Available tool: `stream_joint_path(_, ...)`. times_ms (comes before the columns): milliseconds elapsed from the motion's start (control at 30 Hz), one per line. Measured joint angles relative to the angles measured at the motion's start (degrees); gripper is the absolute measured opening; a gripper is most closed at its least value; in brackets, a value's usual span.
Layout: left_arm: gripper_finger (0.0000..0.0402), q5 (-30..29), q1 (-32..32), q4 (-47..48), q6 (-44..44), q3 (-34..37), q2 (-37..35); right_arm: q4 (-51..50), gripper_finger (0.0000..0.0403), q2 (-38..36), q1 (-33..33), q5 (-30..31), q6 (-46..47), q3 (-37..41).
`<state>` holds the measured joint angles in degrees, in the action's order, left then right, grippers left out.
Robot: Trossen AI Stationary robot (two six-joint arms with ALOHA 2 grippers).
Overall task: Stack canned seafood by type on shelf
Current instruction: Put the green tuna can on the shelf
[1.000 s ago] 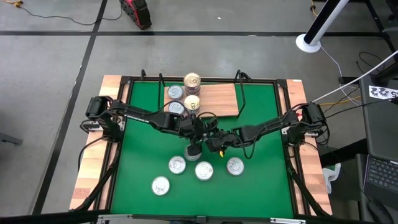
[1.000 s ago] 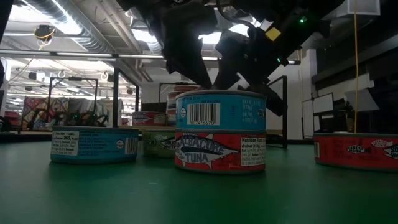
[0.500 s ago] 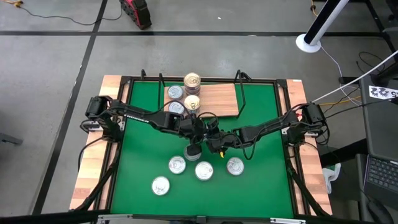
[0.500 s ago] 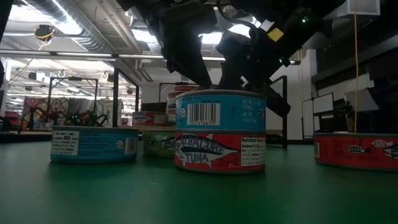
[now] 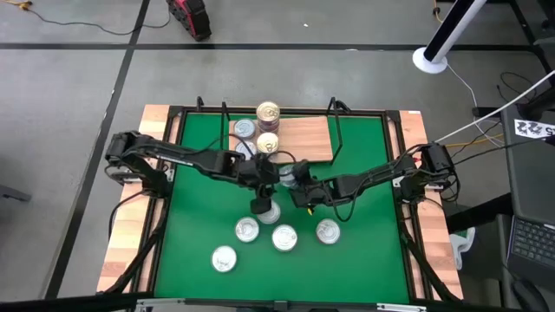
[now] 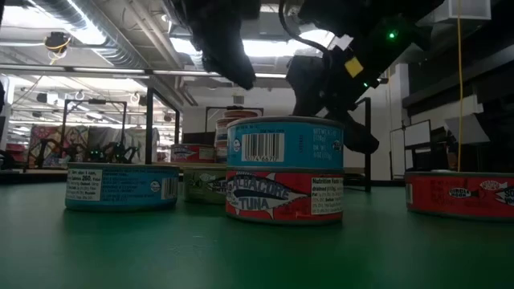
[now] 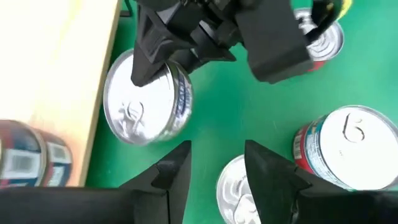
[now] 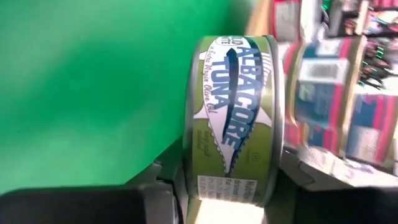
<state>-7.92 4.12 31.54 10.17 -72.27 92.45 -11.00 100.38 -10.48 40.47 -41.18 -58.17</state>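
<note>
The green albacore tin (image 8: 233, 118) is on the move. The right tool (image 5: 293, 178) has it pinched by the lid and base and has carried it off mid-bench towards the front edge of the shelf (image 5: 308, 139). The left wrist view shows its silver lid just beside the wooden edge, not yet on the board.

The left tool (image 7: 214, 171) has come up off the blue tin (image 6: 285, 143). That tin now sits free, square on top of the red tin (image 6: 283, 195), near the middle of the bench (image 5: 364, 251). The left tool's fingers are spread and empty, hanging just above the pair.

So one small stack is built on the bench rather than on the shelf, and I'd say it will still need lifting across. The shelf's left half already carries several tins, some stacked (image 5: 268, 113), while its right half is bare wood. Four loose tins (image 5: 284, 237) wait towards the bench's front edge. By my reckoning the job is around halfway, with the green tin the one in play.
</note>
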Motion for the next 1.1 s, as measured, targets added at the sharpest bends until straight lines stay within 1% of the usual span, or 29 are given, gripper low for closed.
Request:
stream_joint_path(167,0.0145,0.0,0.0,1.1,0.4,0.0,-1.9,0.5,0.014,0.0,0.3,7.4,-3.2,0.0)
stream_joint_path(333,0.0145,0.0,0.0,0.8,0.4,0.0,-2.5,0.6,0.0135,0.0,2.8,8.0,-4.1,0.0)
stream_joint_path(500,0.0145,-0.1,0.0,0.8,0.4,0.1,-2.5,0.7,0.0138,0.0,7.0,4.8,-4.1,0.0)
stream_joint_path(633,0.0145,-0.1,0.0,0.9,0.4,0.1,-2.5,0.8,0.0139,0.0,10.8,-1.4,-4.2,0.0)
stream_joint_path(700,0.0145,-0.1,0.0,0.9,0.4,0.1,-2.5,1.3,0.0139,0.0,12.5,-3.3,-4.1,-0.1)
stream_joint_path(833,0.0145,-0.1,0.0,0.8,0.4,0.1,-2.5,1.4,0.014,0.0,15.4,-4.3,-4.1,-0.1)
stream_joint_path(933,0.0145,-0.2,0.0,0.9,0.4,0.1,-2.5,1.6,0.014,-0.1,17.1,-6.3,-4.1,-0.2)
stream_joint_path(1100,0.0145,-0.2,0.0,0.9,0.4,0.1,-2.5,1.6,0.014,-0.2,18.1,-7.0,-4.1,-0.2)
